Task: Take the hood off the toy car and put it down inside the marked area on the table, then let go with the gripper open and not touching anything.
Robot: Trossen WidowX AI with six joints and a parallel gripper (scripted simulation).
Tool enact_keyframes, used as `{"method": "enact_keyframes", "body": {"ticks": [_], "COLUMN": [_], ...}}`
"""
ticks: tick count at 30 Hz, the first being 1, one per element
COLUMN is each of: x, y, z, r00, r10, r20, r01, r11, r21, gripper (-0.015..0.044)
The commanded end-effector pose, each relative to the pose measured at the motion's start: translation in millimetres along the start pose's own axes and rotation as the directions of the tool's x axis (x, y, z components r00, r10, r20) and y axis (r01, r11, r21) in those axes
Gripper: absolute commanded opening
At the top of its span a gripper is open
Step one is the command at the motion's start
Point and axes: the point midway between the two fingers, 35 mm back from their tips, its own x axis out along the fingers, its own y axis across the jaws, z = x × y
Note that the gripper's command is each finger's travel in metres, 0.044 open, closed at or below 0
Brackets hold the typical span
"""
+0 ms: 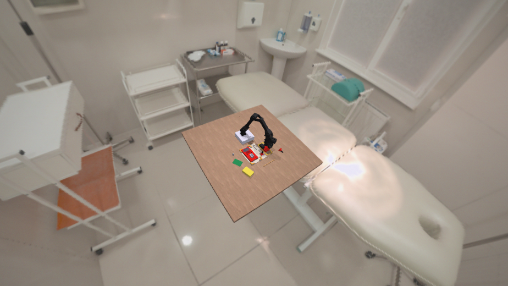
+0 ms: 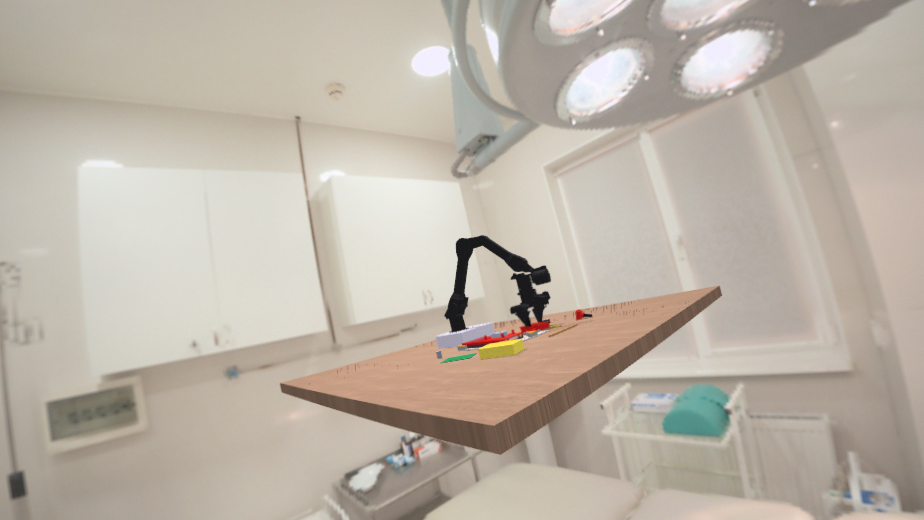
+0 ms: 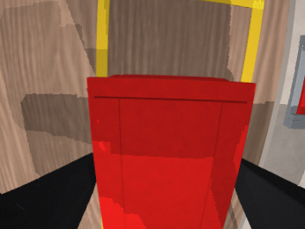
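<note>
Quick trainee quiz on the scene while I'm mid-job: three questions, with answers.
1. What color is the outline of the marked area?
2. True or false: the yellow block lies inside that area.
3. Fill the blank: the hood is ____ the two fingers of the gripper.

Key: 1. yellow; 2. false; 3. between
</note>
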Motion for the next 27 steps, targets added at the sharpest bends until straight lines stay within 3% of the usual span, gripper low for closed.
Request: {"method": "enact_keyframes", "body": {"ticks": [1,9,27], "x": [-2,-70,-72], "y": [0,0,0], "z": [0,2,2], "r00": [1.000,1.000,1.000], "r10": [0.000,-0.002,-0.002], "r20": [0.000,-0.012,-0.013], "r01": [0.000,0.002,0.002], "r11": [1.000,1.000,1.000], "r21": [0.000,0.000,0.000], "gripper": [0.0440,0.0440,0.0440]}}
